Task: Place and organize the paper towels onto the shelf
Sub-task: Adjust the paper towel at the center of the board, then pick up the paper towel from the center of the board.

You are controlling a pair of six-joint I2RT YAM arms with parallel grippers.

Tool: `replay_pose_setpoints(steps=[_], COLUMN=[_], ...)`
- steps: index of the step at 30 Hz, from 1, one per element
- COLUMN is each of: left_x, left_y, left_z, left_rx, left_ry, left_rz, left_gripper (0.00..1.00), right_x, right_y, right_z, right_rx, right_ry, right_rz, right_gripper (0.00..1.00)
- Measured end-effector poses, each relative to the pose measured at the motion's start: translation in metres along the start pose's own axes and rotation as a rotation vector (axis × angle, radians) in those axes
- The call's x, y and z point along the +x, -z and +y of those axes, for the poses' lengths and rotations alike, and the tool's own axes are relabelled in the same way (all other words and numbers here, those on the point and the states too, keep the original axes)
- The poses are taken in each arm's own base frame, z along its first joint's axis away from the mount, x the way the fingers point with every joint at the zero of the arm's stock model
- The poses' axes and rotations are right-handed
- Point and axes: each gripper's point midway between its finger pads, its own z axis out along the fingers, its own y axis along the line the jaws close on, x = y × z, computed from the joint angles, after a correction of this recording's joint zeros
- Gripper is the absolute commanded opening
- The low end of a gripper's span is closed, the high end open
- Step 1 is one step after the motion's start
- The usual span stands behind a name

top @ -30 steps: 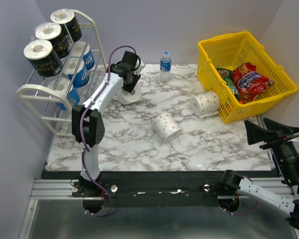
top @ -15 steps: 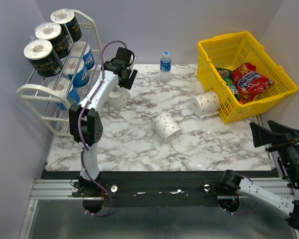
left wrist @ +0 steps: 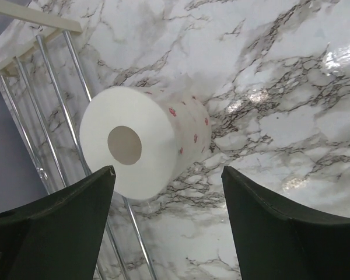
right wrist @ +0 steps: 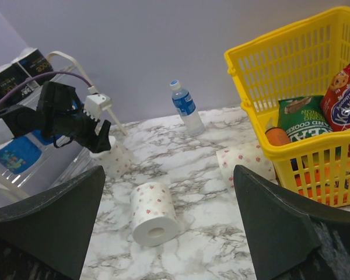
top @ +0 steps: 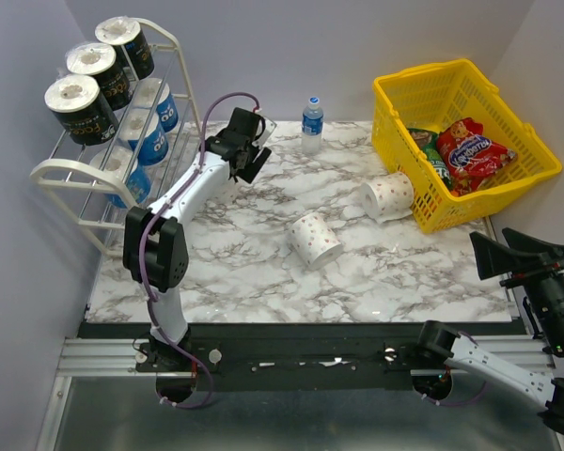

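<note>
My left gripper (top: 247,150) is open and empty above the back left of the table. In its wrist view its jaws (left wrist: 166,170) stand wide apart over a white red-dotted paper towel roll (left wrist: 143,140) standing beside the bottom bars of the white shelf (left wrist: 35,16). That roll also shows in the right wrist view (right wrist: 114,157). The shelf (top: 61,169) holds three black rolls (top: 75,108) on top and blue rolls (top: 148,141) below. Two more dotted rolls lie on the table, one in the middle (top: 315,240) and one by the basket (top: 387,195). My right gripper (top: 522,258) is open and empty at the right edge.
A yellow basket (top: 493,178) with snack packs stands at the back right. A small water bottle (top: 311,125) stands at the back middle. Grey walls close in the back and both sides.
The left gripper moved the dotted roll left to the foot of the shelf, let it go and swung back to the right. The right gripper shifted slightly.
</note>
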Motion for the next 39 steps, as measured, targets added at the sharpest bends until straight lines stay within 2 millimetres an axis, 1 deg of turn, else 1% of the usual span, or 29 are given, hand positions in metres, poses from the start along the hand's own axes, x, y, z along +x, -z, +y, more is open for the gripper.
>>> replay_pose_setpoints(steps=[4,8,15,21,22,25,27,28,31,35,39], left_x=[0.016,0.026,0.026,0.031,0.03,0.029,0.03,0.03,0.032,0.04,0.045], left_y=[-0.023,-0.036,-0.054,-0.069,-0.069,-0.07,-0.07,-0.07,-0.07,-0.072,-0.072], left_z=[0.002,0.002,0.004,0.01,0.012,0.014,0.016,0.016,0.018,0.016,0.017], left_rx=[-0.033,-0.053,-0.083,-0.134,-0.144,-0.159,-0.167,-0.172,-0.184,-0.188,-0.196], left_ry=[-0.04,-0.072,-0.09,-0.119,-0.121,-0.127,-0.128,-0.128,-0.126,-0.129,-0.129], left_rz=[0.043,0.063,0.059,0.077,0.074,0.071,0.074,0.075,0.083,0.103,0.118], left_gripper=[0.84,0.82,0.75,0.67,0.65,0.66,0.69,0.73,0.75,0.75,0.7], right_x=[0.0,0.0,0.0,0.0,0.001,0.002,0.002,0.003,0.005,0.01,0.013], right_y=[0.0,0.0,0.0,-0.002,-0.002,-0.003,-0.004,-0.005,-0.007,-0.012,-0.015], right_z=[0.0,0.0,0.0,0.001,0.001,0.002,0.002,0.003,0.004,0.008,0.009], right_rx=[0.0,0.0,0.0,0.001,0.002,0.003,0.003,0.003,0.003,0.006,0.006], right_ry=[-0.001,0.0,0.01,0.021,0.024,0.03,0.03,0.03,0.035,0.056,0.066], right_rz=[0.0,0.0,-0.001,0.003,0.004,0.007,0.007,0.007,0.009,0.023,0.028], right_gripper=[1.0,1.0,1.0,1.0,1.0,1.0,1.0,1.0,1.0,1.0,1.0])
